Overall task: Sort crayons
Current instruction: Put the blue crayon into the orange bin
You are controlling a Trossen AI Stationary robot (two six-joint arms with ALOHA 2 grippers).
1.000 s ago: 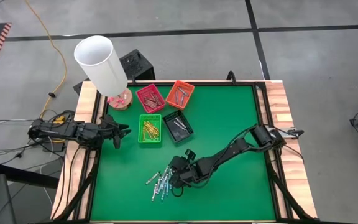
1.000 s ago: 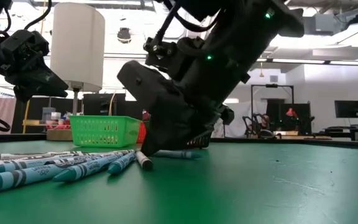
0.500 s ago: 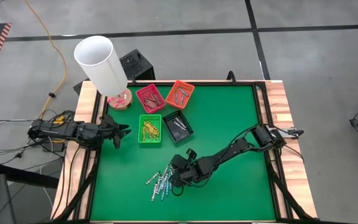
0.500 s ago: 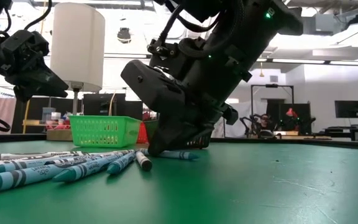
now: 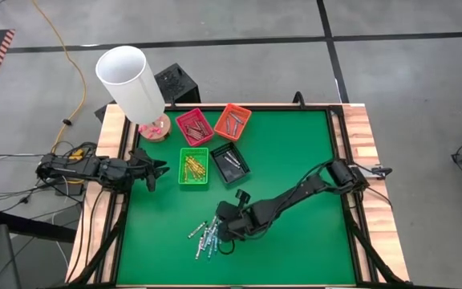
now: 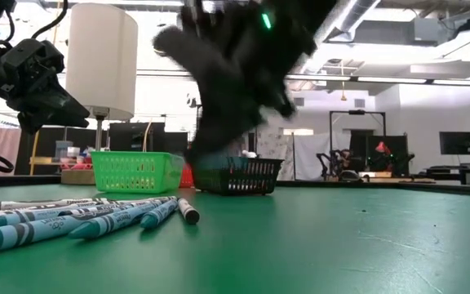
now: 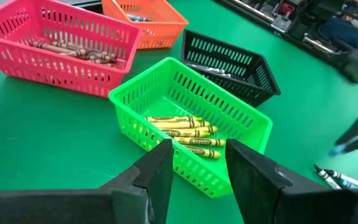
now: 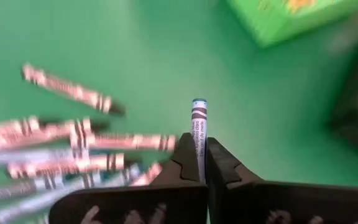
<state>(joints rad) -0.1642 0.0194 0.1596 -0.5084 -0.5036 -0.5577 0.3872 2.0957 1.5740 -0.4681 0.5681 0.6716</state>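
Green felt covers the bench (image 5: pixel 295 160), with four trays at its far left already part filled: yellow crayons (image 7: pixel 188 134) lie in the green tray (image 7: pixel 191 118). A loose pile (image 5: pixel 205 237) near the front remains unsorted. Just beside it, the right claw (image 8: pixel 197 165) pinches one blue crayon (image 8: pixel 198 127). The left claw (image 7: pixel 197 168) waits narrowly parted at the left edge.

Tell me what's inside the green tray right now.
The green tray holds several yellow crayons lying side by side on its floor. Its near wall hides part of the floor, and the left gripper hanging in front covers part of that wall.
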